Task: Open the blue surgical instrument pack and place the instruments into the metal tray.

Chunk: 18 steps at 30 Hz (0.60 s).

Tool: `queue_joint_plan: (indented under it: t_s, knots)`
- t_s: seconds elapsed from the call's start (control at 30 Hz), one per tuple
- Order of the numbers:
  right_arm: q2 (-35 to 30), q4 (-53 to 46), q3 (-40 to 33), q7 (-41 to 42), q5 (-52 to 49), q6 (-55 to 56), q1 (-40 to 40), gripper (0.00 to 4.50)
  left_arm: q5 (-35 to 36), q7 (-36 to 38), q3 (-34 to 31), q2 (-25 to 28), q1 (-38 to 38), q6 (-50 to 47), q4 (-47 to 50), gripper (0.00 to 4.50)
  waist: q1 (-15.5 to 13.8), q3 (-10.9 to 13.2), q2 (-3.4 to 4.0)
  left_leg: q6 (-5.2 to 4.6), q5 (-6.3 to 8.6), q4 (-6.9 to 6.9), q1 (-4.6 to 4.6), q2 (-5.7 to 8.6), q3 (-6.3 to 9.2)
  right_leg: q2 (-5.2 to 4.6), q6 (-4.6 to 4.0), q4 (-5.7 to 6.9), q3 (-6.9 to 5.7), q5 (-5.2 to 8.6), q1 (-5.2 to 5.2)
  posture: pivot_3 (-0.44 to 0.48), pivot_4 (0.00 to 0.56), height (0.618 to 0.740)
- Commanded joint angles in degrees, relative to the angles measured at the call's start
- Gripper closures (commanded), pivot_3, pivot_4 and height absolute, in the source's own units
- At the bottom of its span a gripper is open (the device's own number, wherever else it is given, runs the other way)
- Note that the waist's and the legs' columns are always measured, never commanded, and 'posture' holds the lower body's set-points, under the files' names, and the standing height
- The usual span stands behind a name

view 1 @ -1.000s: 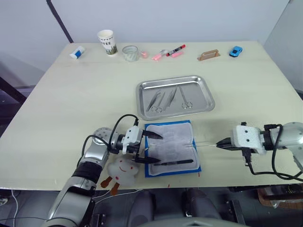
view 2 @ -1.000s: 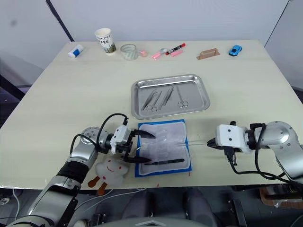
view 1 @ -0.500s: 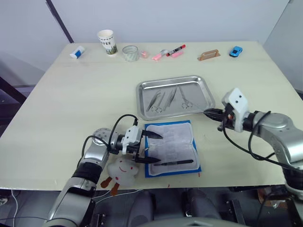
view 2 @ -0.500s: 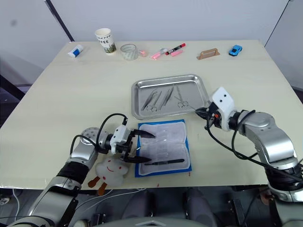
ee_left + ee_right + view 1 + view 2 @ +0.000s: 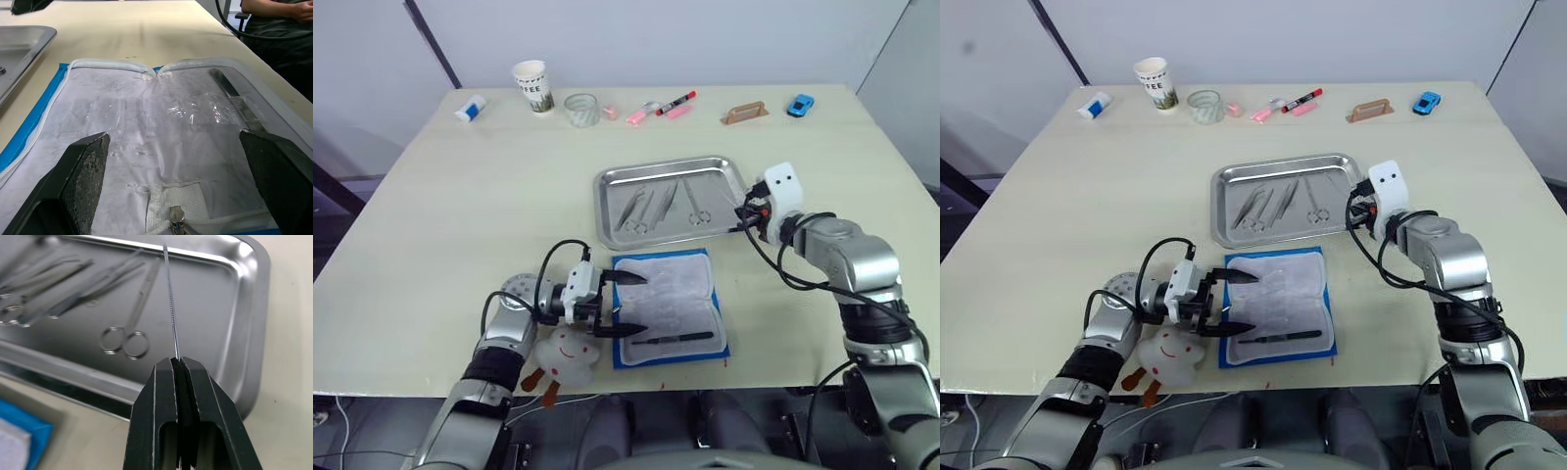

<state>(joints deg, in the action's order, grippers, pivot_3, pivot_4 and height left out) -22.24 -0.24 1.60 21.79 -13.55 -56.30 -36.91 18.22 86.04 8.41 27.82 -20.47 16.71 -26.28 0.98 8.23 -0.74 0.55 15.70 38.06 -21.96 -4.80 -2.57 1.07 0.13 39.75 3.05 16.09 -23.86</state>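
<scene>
While the blue surgical instrument pack [image 5: 668,310] lies unfolded near the front edge of the tabletop [image 5: 460,206], pale lining up, the left eye view shows the left claw [image 5: 625,305] at the pack's left border with its black fingers spread wide, one over the lining, one near the lower left corner, gripping nothing. A dark slim instrument [image 5: 675,338] rests along the pack's front part. Just left of the pack sits a white plush toy [image 5: 566,354] at the tabletop's front edge. The metal tray [image 5: 674,201] lies just behind the pack, apart from it by a strip of bare wood, and holds scissors and forceps [image 5: 661,206]. The right claw [image 5: 745,217] hangs at the tray's right rim. Wide bare tabletop opens to the left; a paper cup [image 5: 533,86], a glass [image 5: 581,108], markers [image 5: 664,108] and a blue toy car [image 5: 799,106] line the far edge. From the left wrist view, the parted fingers [image 5: 80,169] frame the lining, whose corded border and blue hem run beside the tray's rim. From the right wrist view, the right claw's fingers are pressed together on a thin needle-like probe [image 5: 170,293], which points over the tray's rounded corner, above a pair of scissors [image 5: 134,318] lying inside.
</scene>
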Motion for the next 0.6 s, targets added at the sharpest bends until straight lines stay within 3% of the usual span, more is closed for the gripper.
queue_joint_plan:
  t_s: [0.03, 0.6]
  knots:
    - [0.7, 2.3, -0.1, -0.9, 1.0, 1.2, -2.8, 4.47, -1.9, -0.2, 1.2, 0.0, 1.5, -0.6, -1.7, 0.00, 0.0, 0.0, 0.00, 0.00, 0.00, 0.00, 0.01, 0.00, 0.00, 0.00, 0.00, 0.01, 0.00, 0.00, 0.00, 0.000, 0.150, 0.725]
    - [8.5, 20.7, 0.0, -2.8, 3.7, 9.0, -11.4, 4.47, -2.5, -0.5, 2.0, -0.4, 1.5, -0.8, -1.2, 0.00, 0.0, 0.0, 0.03, -0.01, 0.00, -0.01, -0.03, 0.00, 0.01, -0.01, 0.00, 0.01, -0.01, 0.00, -0.03, 0.000, 0.150, 0.725]
